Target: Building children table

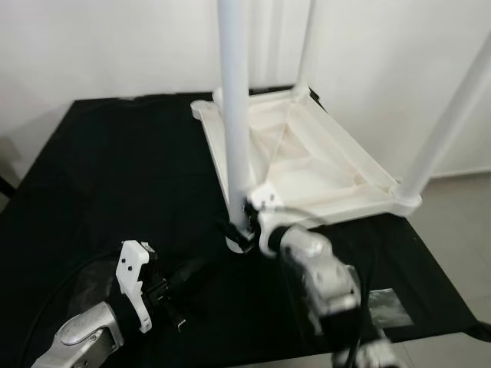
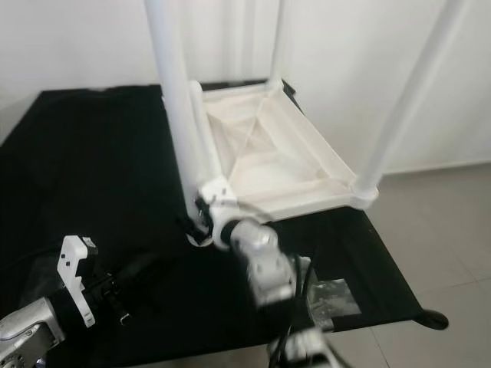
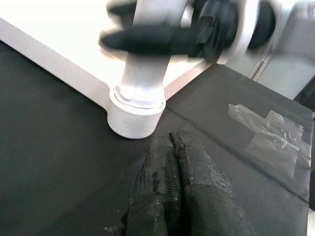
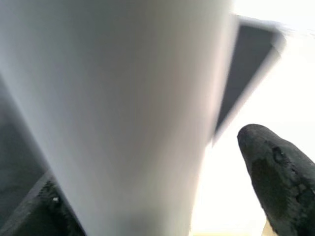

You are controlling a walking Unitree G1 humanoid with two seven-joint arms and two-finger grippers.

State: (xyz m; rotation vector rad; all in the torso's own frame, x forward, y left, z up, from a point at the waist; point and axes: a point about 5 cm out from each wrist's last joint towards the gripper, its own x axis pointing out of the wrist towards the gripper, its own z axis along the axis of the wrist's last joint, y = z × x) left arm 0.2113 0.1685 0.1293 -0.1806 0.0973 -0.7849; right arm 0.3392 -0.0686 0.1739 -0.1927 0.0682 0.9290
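- The left hand point(image 1: 178, 303) hovers nearest over the black tabletop point(image 1: 92, 192), fingers pressed together and empty.
- Just beyond, the right hand point(image 1: 242, 222) has its open fingers around the near table leg point(image 1: 234, 107) low down.
- That leg stands upright in the corner socket point(image 3: 134, 115) of the upturned white table point(image 1: 307, 161).

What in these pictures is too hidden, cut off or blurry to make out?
- Tops of the white legs: cut off by the upper edge in both eye views.
- Leg socket thread: hidden inside the collar, left wrist view.
- Right claw: blurred in the left wrist view; one finger is partly hidden by the leg in the right wrist view.
- Tape patch: contents too faint.
- Left claw: fingers pressed together.
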